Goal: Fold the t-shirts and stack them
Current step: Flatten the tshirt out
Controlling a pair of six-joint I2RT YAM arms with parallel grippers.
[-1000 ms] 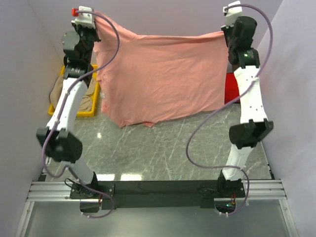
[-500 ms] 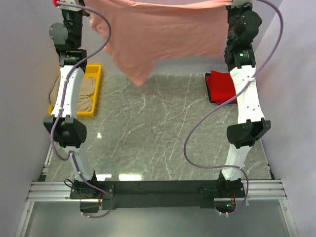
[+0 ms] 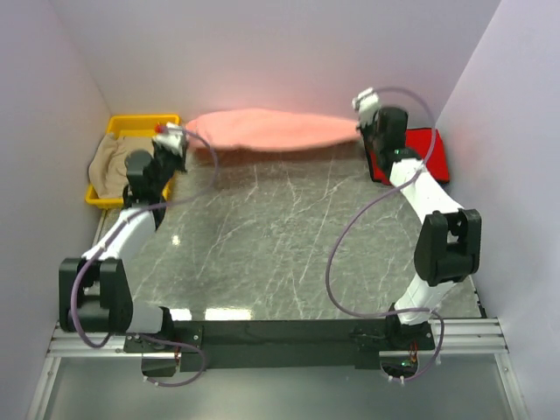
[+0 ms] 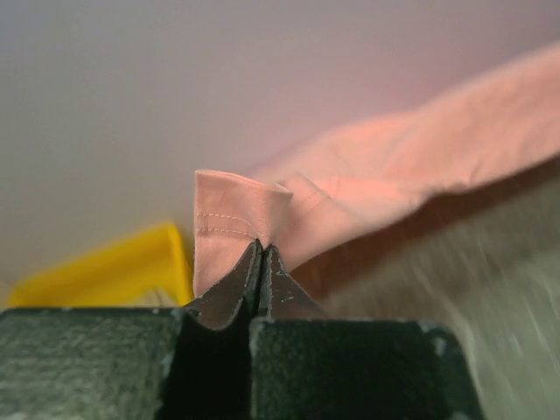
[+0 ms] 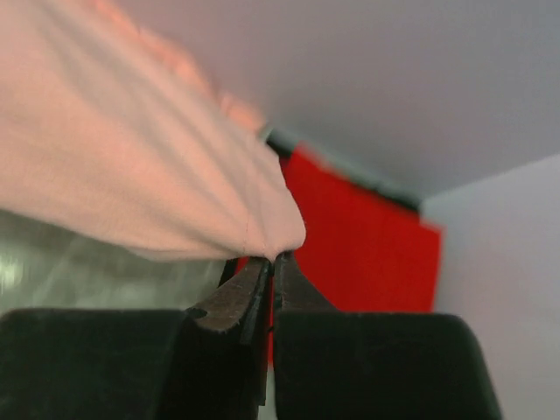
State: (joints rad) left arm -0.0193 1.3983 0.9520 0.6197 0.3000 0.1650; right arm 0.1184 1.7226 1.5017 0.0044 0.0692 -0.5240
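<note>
Both arms dropped way down since half a second ago, so the pink shirt is now a low stretched band between the jaws. Left gripper is clamped on a hemmed corner, right gripper pinches the other end. Red shirt lies just beyond the right jaws, yellow bin beyond the left.

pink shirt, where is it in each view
Top external: pink shirt stretched over the far side of the table, left gripper to right gripper.
Left wrist: pink shirt centre to upper right, corner pinched.
Right wrist: pink shirt upper left, corner pinched.
Shared landmark: the table below it.
</note>
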